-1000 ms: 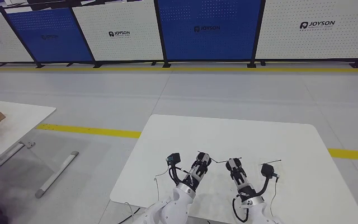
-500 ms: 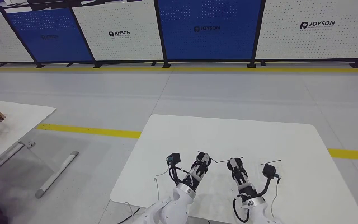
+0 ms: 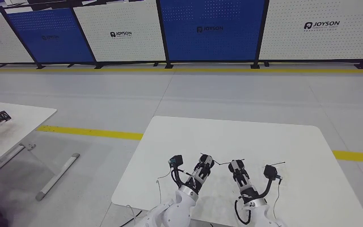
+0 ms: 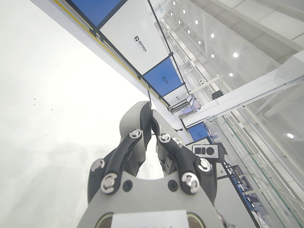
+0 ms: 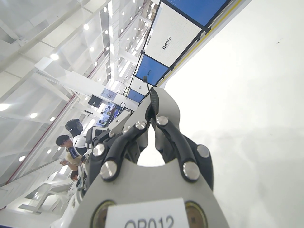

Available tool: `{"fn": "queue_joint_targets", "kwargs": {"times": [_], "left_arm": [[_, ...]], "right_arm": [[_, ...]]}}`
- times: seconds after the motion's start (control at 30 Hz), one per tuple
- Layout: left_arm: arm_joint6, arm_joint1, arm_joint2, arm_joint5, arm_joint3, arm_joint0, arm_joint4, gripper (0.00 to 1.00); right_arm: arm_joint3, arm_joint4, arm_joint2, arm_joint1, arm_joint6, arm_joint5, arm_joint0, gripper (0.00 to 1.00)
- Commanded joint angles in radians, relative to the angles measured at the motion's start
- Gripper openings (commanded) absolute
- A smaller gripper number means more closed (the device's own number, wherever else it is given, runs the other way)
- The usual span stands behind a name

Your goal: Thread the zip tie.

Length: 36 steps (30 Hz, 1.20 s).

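Note:
Two thin black zip ties meet in the small gap between my two grippers, low over the white table (image 3: pixel 255 136) near its front edge. My left gripper (image 3: pixel 207 160) is shut on one, and a thin plain strip of the zip tie (image 4: pixel 149 96) sticks out past the closed left gripper (image 4: pixel 150 107). My right gripper (image 3: pixel 235 165) is shut on the other. There the zip tie (image 5: pixel 147 85), with its small square head, pokes out beyond the closed right gripper (image 5: pixel 153 94). Whether the strip has entered the head cannot be made out.
The tabletop beyond the grippers is bare white, with its front edge close behind both arms. A second white table (image 3: pixel 22 122) stands off to the left across a floor gap. Blue and white panels (image 3: pixel 210 31) line the far side of the room.
My right gripper has edged slightly towards the left one, bringing the ends of the two ties a little closer. The left gripper has stayed in place.

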Motion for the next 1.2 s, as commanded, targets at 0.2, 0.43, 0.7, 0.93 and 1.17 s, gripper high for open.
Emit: {"fn": "queue_joint_targets", "kwargs": {"times": [0.2,0.43,0.7,0.93,1.17], "left_arm": [[0.0,0.0,0.0,0.0,0.0,0.0,0.0,0.0],[0.0,0.0,0.0,0.0,0.0,0.0,0.0,0.0],[0.0,0.0,0.0,0.0,0.0,0.0,0.0,0.0],[0.0,0.0,0.0,0.0,0.0,0.0,0.0,0.0],[0.0,0.0,0.0,0.0,0.0,0.0,0.0,0.0]], "right_arm": [[-0.007,-0.005,0.009,-0.004,-0.003,-0.006,-0.011,0.0],[-0.015,-0.009,0.019,-0.006,-0.001,-0.009,-0.021,0.0],[-0.012,-0.016,0.019,-0.01,0.005,-0.007,-0.02,0.0],[-0.005,-0.021,0.015,-0.016,0.008,0.0,-0.014,0.0],[0.011,-0.016,0.007,-0.022,0.017,-0.002,-0.005,0.0]]}}
